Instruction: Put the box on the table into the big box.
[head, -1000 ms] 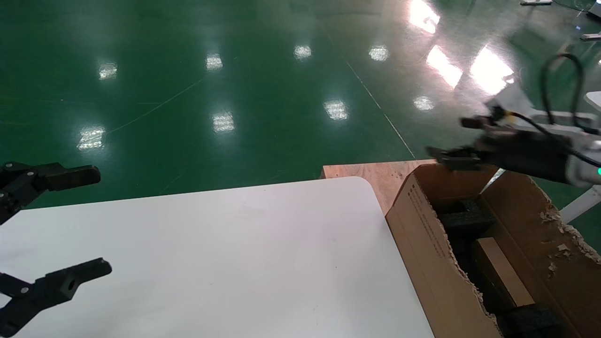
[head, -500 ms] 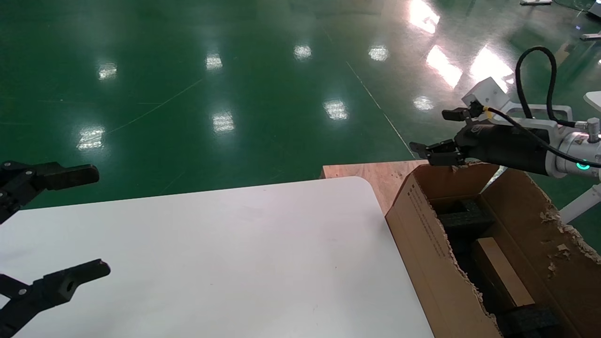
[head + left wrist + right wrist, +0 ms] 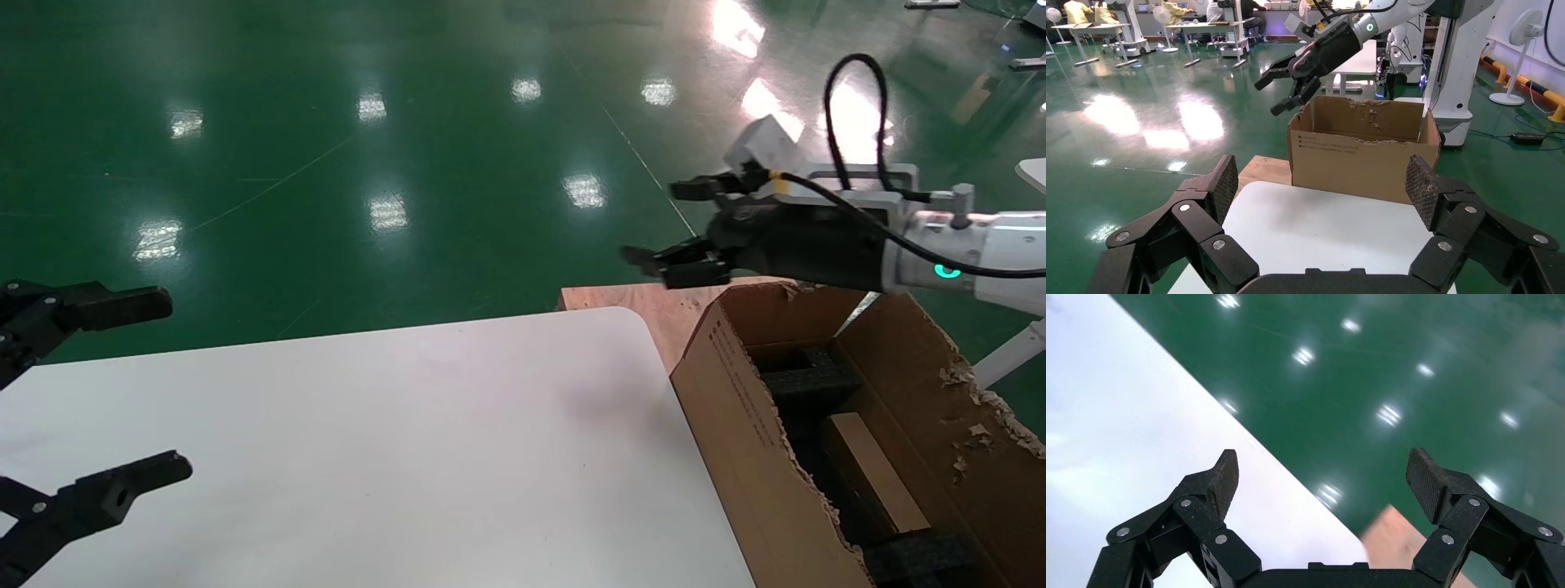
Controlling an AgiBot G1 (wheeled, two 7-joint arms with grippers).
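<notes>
Two grippers spread empty: right gripper [image 3: 666, 224] above plywood board [image 3: 645, 304] beside big box [image 3: 756, 457].

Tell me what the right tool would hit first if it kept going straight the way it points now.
Probably nothing close. The right tool, open and empty, points out past the big box and the table's far corner, above the plywood board. Ahead lies only green floor, though depth is uncertain.

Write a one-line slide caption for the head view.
Right end effector open above the big box's far corner; the box lies inside.
</notes>
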